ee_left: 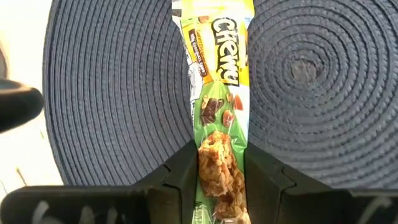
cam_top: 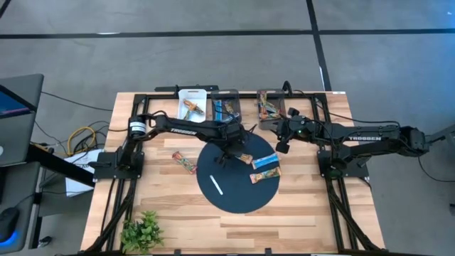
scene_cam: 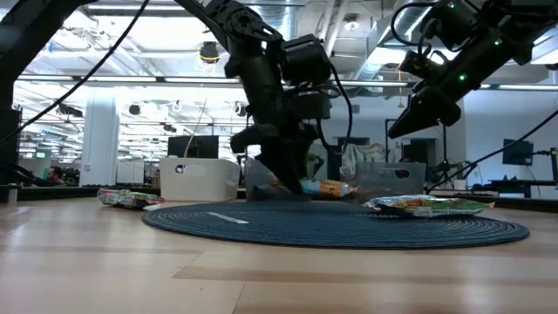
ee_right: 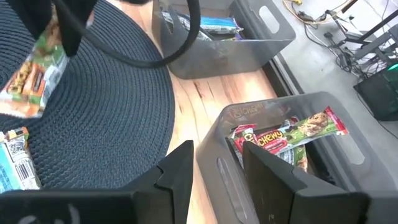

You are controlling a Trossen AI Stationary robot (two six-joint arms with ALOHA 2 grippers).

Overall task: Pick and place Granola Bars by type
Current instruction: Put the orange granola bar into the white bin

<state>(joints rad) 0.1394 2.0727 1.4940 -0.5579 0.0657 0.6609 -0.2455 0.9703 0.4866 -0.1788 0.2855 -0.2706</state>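
My left gripper [cam_top: 233, 153] stands over the far part of the dark round mat [cam_top: 238, 195], shut on a green-and-yellow granola bar [ee_left: 217, 81]. That bar also shows in the right wrist view [ee_right: 31, 74]. A blue bar [cam_top: 264, 162] and an orange-brown bar [cam_top: 264, 175] lie flat on the mat's right part. A reddish bar [cam_top: 186, 163] lies on the wood left of the mat. My right gripper [ee_right: 217, 168] hovers open by the far right bin [ee_right: 280, 106], nothing between its fingers. My left gripper pinches one end of the green-and-yellow bar [ee_left: 219, 171] between its two fingers [ee_left: 181, 180], which lie on the bar's two long edges. The fingers slant steeply down, across the bar. The bar sticks out nearly level from them over the mat; whether it touches the mat, I cannot tell.
Three bins stand along the far edge: a white one [cam_top: 192, 96], a grey one [cam_top: 226, 94] with blue bars, and a grey one [cam_top: 270, 94] with multicoloured bars. A thin white stick [cam_top: 215, 186] lies on the mat. A small green plant [cam_top: 142, 231] stands at the near left.
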